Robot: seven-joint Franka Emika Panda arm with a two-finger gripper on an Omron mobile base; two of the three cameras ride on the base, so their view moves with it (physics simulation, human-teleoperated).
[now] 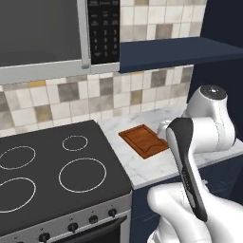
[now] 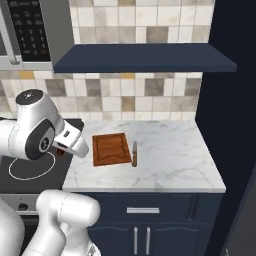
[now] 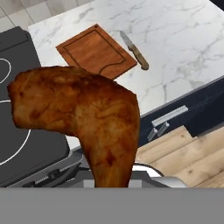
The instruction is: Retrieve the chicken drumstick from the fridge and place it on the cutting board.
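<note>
Drumstick (image 3: 83, 118) (pincer-held) in front of counter

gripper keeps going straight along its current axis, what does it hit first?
Probably the marble counter's front edge, right of the stovetop, short of the cutting board. The gripper holds the chicken drumstick, which hides the line, so depth is unclear.

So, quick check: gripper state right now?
Gripper: closed on the reddish-brown lumpy chicken drumstick, not yet over the flat rectangular wooden cutting board.
</note>
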